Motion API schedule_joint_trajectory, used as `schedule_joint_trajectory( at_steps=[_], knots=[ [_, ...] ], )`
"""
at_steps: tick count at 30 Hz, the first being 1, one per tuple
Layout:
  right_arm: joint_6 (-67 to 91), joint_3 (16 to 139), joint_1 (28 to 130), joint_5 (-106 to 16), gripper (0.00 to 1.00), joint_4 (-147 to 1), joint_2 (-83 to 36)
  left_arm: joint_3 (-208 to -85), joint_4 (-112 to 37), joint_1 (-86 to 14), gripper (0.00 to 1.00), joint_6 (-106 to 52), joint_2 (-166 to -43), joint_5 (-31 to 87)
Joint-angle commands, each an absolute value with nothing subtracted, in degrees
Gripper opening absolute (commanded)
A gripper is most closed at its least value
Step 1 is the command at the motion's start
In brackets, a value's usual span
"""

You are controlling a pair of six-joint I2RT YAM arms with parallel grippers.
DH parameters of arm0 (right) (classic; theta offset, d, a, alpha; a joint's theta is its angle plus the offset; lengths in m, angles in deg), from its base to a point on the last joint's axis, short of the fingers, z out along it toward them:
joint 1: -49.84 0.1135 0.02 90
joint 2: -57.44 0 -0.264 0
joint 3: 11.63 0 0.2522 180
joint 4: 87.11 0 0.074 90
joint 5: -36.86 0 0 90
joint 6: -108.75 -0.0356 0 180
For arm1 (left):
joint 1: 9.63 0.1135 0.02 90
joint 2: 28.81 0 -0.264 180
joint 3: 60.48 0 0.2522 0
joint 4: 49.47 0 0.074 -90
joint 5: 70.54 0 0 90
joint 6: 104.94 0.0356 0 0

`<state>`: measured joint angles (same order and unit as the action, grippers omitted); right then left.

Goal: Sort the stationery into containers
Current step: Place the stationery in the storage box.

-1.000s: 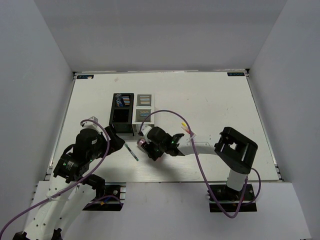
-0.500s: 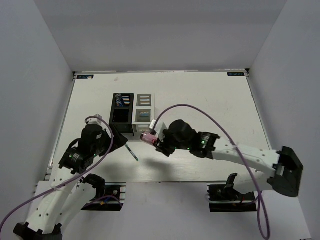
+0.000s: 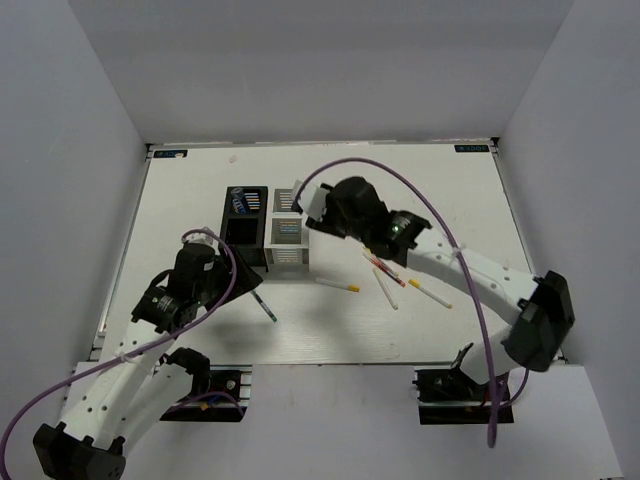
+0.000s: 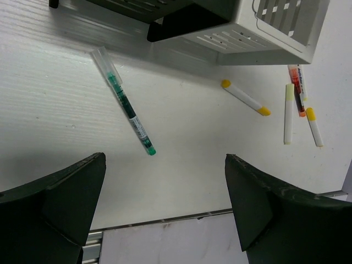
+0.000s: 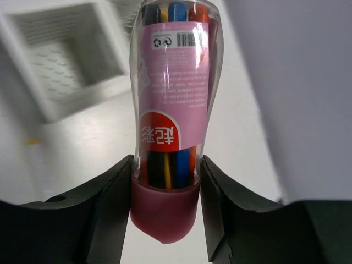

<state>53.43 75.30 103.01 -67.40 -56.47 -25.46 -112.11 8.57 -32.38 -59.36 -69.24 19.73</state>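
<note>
Right fingers [image 5: 110, 203] pinch the pink-labelled tube of pens by one end; release it tilted and you miss the white box [image 5: 55, 107] at 10 o'clock. Left fingers [image 4: 55, 198] spread.

Glossy clear plastic tube [image 5: 173, 99] with pink label; matt white plastic organiser box [image 4: 264, 38]; finely ridged white table [image 4: 55, 110].

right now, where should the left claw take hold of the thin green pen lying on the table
Probably mid-barrel, from straight above. The thin dark green pen lies flat and diagonal on the white table, touching nothing, so the open left claw can straddle its narrow width. Its clear-capped end sits nearer the black organiser box; stay off that.
</note>
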Motion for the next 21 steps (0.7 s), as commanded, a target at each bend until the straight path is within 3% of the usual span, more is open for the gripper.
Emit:
schedule_joint_trajectory(
  at_steps=[1, 10, 21],
  knots=[
    [66.4, 85.2, 98.7, -72.0, 0.00, -57.6, -30.0, -111.5, 7.3, -32.7, 0.99, -59.2, -67.0, 20.3],
    [91.8, 105.9, 93.6, -56.1, 0.00, -38.2, -42.7, -111.0, 6.2, -32.7, 0.99, -59.2, -66.3, 20.3],
    [107.4, 114.0, 93.5, -57.5, 0.00, -32.8, -53.5, -110.5, 6.2, -32.7, 0.99, -59.2, -64.8, 20.3]
  ],
)
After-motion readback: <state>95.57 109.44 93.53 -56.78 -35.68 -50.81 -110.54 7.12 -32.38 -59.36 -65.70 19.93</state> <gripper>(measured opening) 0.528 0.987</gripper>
